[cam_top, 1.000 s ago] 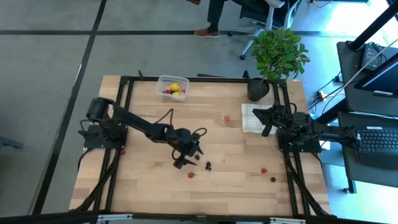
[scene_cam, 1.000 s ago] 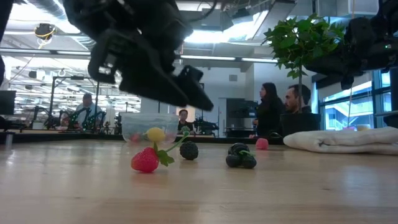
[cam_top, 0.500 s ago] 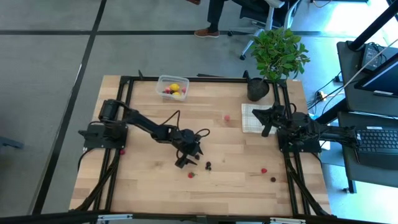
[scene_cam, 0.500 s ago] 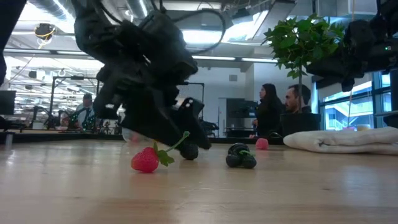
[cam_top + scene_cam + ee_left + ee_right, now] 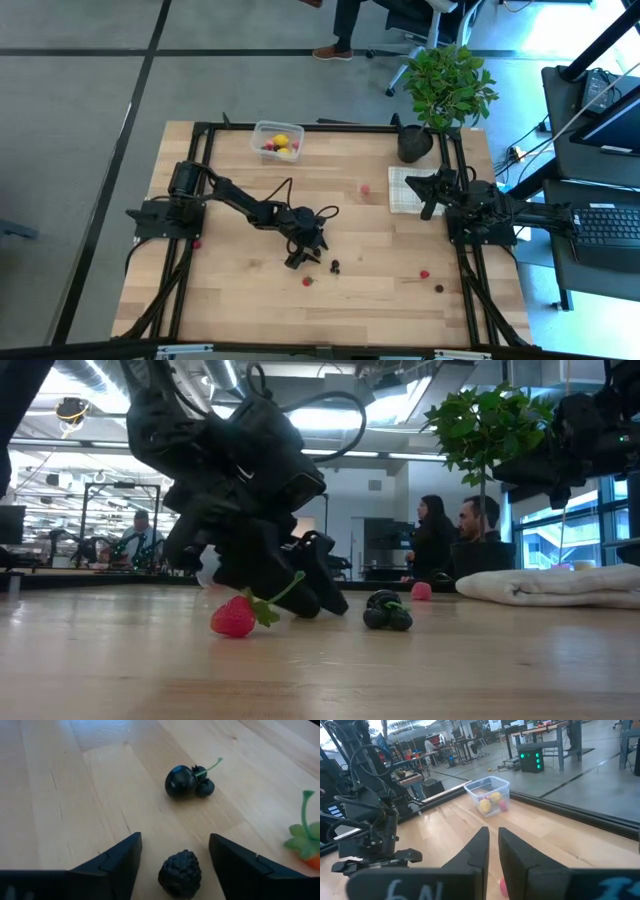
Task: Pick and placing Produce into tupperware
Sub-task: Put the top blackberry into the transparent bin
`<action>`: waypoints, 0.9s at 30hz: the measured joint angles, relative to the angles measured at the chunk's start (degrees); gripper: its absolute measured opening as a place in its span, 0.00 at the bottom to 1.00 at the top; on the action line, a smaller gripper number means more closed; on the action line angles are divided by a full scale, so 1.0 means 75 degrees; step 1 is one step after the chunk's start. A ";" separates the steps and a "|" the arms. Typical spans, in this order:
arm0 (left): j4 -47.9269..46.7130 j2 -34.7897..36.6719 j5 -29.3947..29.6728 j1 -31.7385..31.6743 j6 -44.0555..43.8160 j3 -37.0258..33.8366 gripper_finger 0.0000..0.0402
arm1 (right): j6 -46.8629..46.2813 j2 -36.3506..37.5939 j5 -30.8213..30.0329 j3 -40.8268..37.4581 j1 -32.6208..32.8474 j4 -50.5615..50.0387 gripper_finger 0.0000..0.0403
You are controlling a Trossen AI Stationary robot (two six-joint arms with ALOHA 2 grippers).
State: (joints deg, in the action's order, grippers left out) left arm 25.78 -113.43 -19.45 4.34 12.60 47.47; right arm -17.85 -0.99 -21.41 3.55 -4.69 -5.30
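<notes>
left gripper [image 5: 172, 862]: low on the table, fingers spread, a blackberry [image 5: 180, 872] lying between the tips, not pinched | dark berry cluster [image 5: 190, 781] just ahead of it, strawberry [image 5: 235, 616] off to one side | tupperware [image 5: 277, 140] well away, some produce inside | right gripper [image 5: 492, 845]: by the white cloth [image 5: 402, 190], fingers nearly together, holding nothing

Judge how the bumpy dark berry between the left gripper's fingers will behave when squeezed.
The blackberry looks rounded, so it may roll or squirt aside if the open left gripper closes off-centre. Its knobbly surface probably aids grip. Being small, it is likely light and easily nudged.
</notes>
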 joint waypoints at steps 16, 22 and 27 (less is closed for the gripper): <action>-0.0744 0.0023 0.0110 -0.0001 -0.1154 0.0025 0.39 | -0.0192 -0.0001 0.0003 0.0000 -0.0001 0.0006 0.11; -0.0800 0.0044 0.0625 0.0248 -0.1116 0.0025 0.40 | -0.0187 0.0000 0.0003 0.0000 -0.0002 -0.0020 0.11; -0.0846 0.0055 0.0939 0.0353 -0.1045 0.0025 0.38 | -0.0181 0.0000 0.0003 0.0000 -0.0001 -0.0036 0.11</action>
State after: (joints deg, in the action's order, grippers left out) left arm 19.44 -113.01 -12.40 6.98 4.76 47.66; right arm -19.20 -0.99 -21.39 3.55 -4.70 -5.57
